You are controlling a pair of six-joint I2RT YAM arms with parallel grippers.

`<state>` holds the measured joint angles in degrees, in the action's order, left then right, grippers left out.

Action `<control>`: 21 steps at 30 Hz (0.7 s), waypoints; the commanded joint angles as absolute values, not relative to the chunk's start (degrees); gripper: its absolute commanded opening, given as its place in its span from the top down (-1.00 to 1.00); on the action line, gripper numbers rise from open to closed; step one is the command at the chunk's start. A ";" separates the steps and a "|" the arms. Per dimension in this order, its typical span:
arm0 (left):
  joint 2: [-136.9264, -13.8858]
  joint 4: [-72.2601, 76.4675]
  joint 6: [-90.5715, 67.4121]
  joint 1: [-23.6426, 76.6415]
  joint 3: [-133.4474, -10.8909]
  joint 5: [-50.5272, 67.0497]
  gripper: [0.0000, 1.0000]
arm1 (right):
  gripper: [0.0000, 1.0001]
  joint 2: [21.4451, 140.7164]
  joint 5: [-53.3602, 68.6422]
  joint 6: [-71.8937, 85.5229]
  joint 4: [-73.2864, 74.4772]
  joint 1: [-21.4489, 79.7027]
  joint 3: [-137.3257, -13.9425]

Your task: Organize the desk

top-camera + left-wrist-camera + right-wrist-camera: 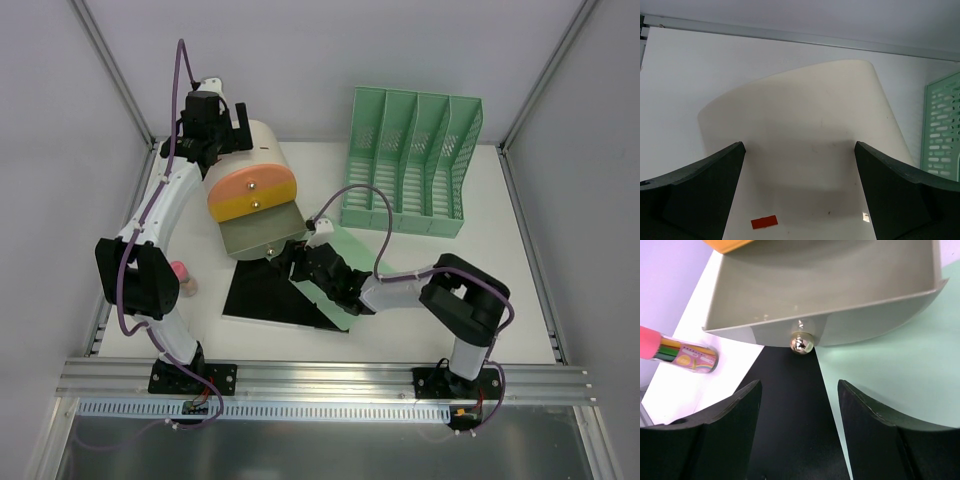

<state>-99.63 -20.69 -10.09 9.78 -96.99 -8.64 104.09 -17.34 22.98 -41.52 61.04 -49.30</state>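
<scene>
The white desk (500,351) holds a cream drawer unit (255,165) with a pink and a yellow drawer shut and its grey bottom drawer (262,232) pulled out. My left gripper (215,125) is open over the unit's cream top (805,115), fingers apart, holding nothing. My right gripper (300,257) is open just in front of the grey drawer (820,285), facing its silver knob (802,342) without touching it. A pack of coloured pens (682,354) with a pink cap lies left of the drawer, also seen in the top view (182,277).
A black sheet (265,295) and a mint green sheet (890,370) lie under the right gripper. A mint green file organizer (410,165) stands at the back right. A small red sticker (764,221) is on the unit's top.
</scene>
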 commanded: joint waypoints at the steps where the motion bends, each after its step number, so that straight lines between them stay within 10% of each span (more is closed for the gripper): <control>1: -97.83 -26.98 -10.63 10.02 -97.38 -10.28 -0.89 | -0.33 98.80 -19.60 19.95 -40.87 61.35 -48.25; 21: -75.07 -36.29 -19.59 10.02 -93.17 -19.41 -0.97 | -0.37 81.65 -17.94 14.33 -20.75 61.44 -48.25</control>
